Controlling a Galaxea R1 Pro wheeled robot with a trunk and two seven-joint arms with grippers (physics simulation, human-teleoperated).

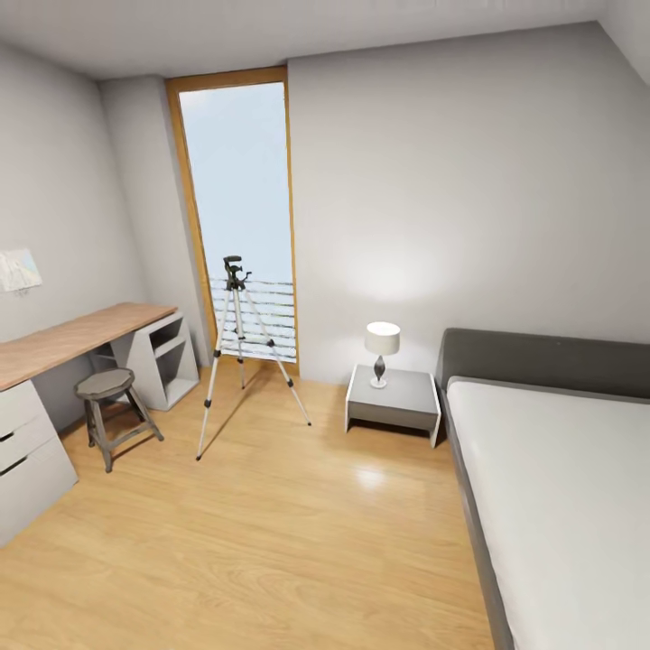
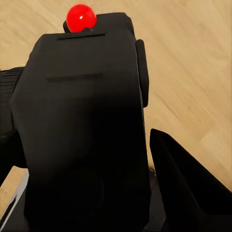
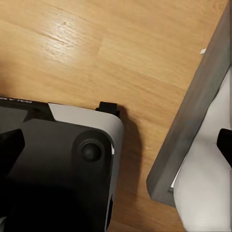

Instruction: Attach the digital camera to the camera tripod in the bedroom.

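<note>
I have the digital camera (image 2: 82,125) in my left end effector (image 2: 96,193): seen from my left wrist, its black body sits between the dark fingers (image 2: 188,183), the red dot (image 2: 80,18) on its top pointing away from me, with light wood floor (image 2: 193,58) behind it. So the pick-up looks done, and I judge the camera is being carried.

From my head, the camera tripod (image 1: 239,352) stands across the bedroom, legs spread on the floor in front of the tall window (image 1: 239,208), between the wooden surface (image 1: 72,338) with its stool (image 1: 113,402) and the nightstand (image 1: 394,399) that carries a lamp (image 1: 382,350). The tripod's black head (image 1: 235,269) is bare, with nothing mounted on it. The bed (image 1: 560,487) lies along my right side.

My right wrist looks down at part of my own base (image 3: 63,164), the floor and the grey bed frame (image 3: 193,121) close by; I cannot tell how wide the right end effector is from this.

What is left, as I judge it: close the distance to the tripod, raise the camera over its head, and seat it there. The attaching itself has not begun.
</note>
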